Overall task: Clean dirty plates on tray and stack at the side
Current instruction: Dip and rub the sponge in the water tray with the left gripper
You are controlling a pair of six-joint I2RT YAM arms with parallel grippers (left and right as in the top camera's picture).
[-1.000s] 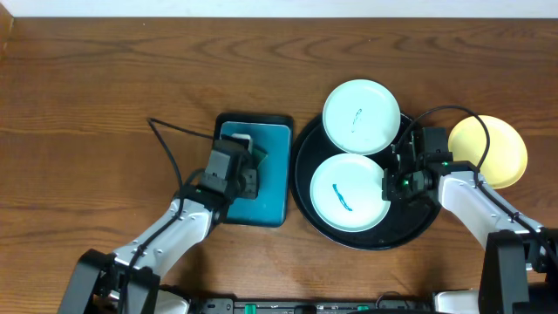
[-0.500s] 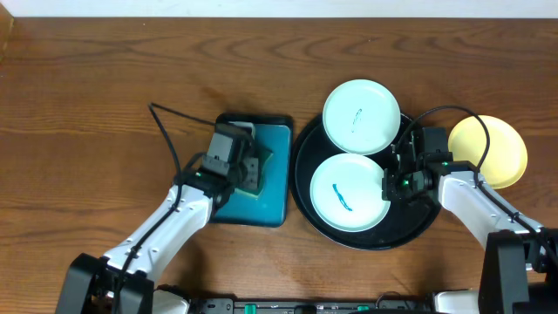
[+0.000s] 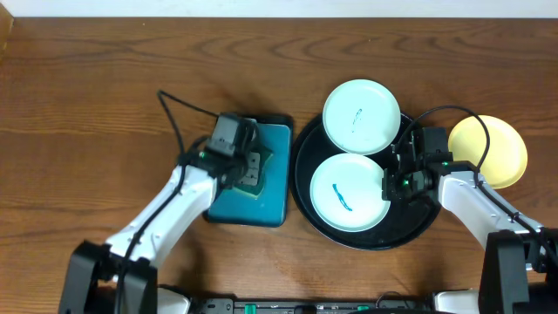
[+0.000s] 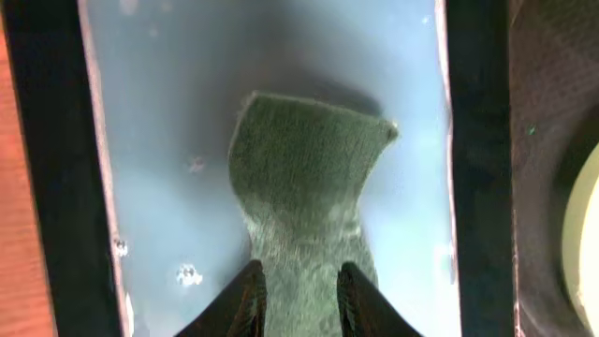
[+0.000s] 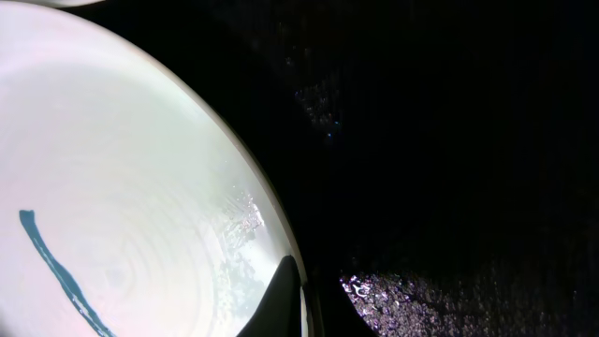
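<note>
Two pale mint-white plates lie in the round black tray [image 3: 418, 228]: the far plate [image 3: 362, 116] and the near plate [image 3: 349, 192], which carries a blue-green smear [image 5: 56, 271]. A pale yellow plate [image 3: 490, 150] rests on the table right of the tray. My right gripper [image 3: 392, 185] is shut on the near plate's right rim, and the wrist view shows one finger lying on that plate [image 5: 122, 187]. My left gripper [image 4: 299, 290] hangs over the teal tray [image 3: 261, 205], its fingers open above a green sponge [image 4: 304, 187] lying on it.
The rectangular teal tray [image 4: 159, 112] has a black rim and sits just left of the black tray [image 5: 449, 140], nearly touching it. Water droplets dot its surface. A black cable loops from the left arm across the wood table [image 3: 87, 105].
The left arm has slid toward the far end of the teal tray. The right arm and the plates have not moved.
</note>
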